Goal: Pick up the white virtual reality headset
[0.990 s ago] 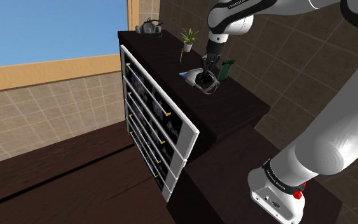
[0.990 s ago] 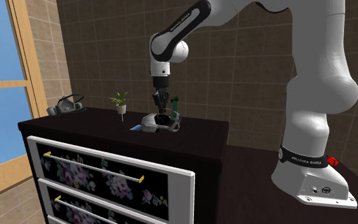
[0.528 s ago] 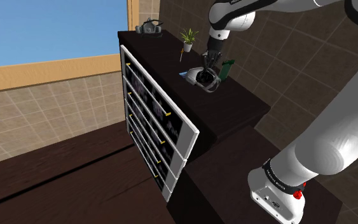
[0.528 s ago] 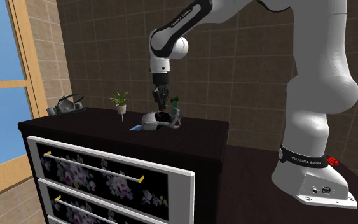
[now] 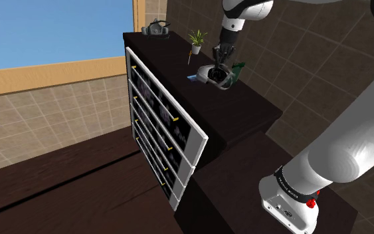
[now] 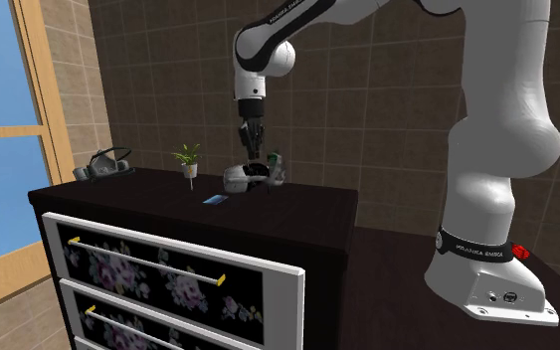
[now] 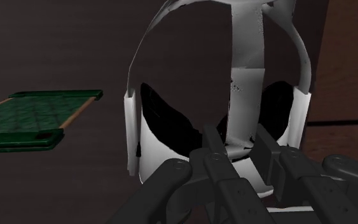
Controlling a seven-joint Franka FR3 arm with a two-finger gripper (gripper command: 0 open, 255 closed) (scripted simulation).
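While the white headset [image 7: 244, 102] hung in the gripper [image 7: 240, 147], whose black fingers [image 7: 268, 153] were clenched on its middle part, we judged it just clear of the dresser top [image 5: 245, 110], near the back edge by the wall. To finish the lift well, we would have risen straight and slowly with the clasp firm, since the fingers held only a narrow part and the bulk could swing or slip; the green flat thing [image 7: 31, 118] just beside it ought not to be brushed. A small blue card [image 6: 213, 200] lay on the top toward the front edge, a potted plant [image 5: 196, 40] stood farther along, and grey goggles [image 5: 156, 27] sat at the corner by the window [image 5: 52, 33]. Below were drawers [image 6: 168, 278] with flowered fronts; brown tiled walls [image 6: 387, 119] stood around.
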